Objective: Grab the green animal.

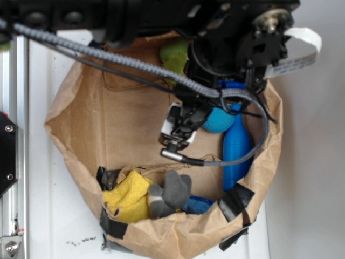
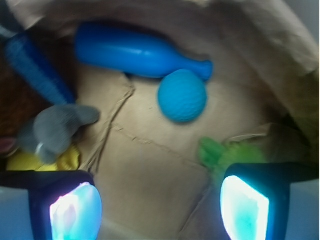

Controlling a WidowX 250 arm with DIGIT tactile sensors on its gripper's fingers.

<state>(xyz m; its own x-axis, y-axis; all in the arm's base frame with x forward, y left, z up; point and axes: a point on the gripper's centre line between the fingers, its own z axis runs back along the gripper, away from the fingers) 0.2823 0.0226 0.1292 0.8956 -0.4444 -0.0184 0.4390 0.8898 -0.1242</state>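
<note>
Green animal (image 2: 220, 155): it lies on the floor of the paper bag (image 1: 81, 135), close against the bag wall; in the wrist view its green legs show just above the right jaw pad, the body partly hidden behind that pad. In the exterior view a part of it (image 1: 173, 54) shows at the far side of the bag, under the arm.
Gripper (image 2: 160, 207): the jaws are spread apart – nothing between them, only bare brown paper.
Jaw pads (image 2: 76, 212): both glow pale blue, at the bottom edge of the wrist view.
Teal ball (image 2: 182, 95): dimpled, on the bag floor, touching the narrow neck of the blue bowling pin (image 2: 135, 50).
Blue bowling pin: it lies flat along the bag wall.
Grey plush toy (image 2: 55, 130): near the bag wall, partly resting on the yellow cloth (image 1: 129, 195).
Black tape (image 1: 236, 202): patches on the bag rim.
Worktop (image 1: 43, 216): white – it carries the bag.
</note>
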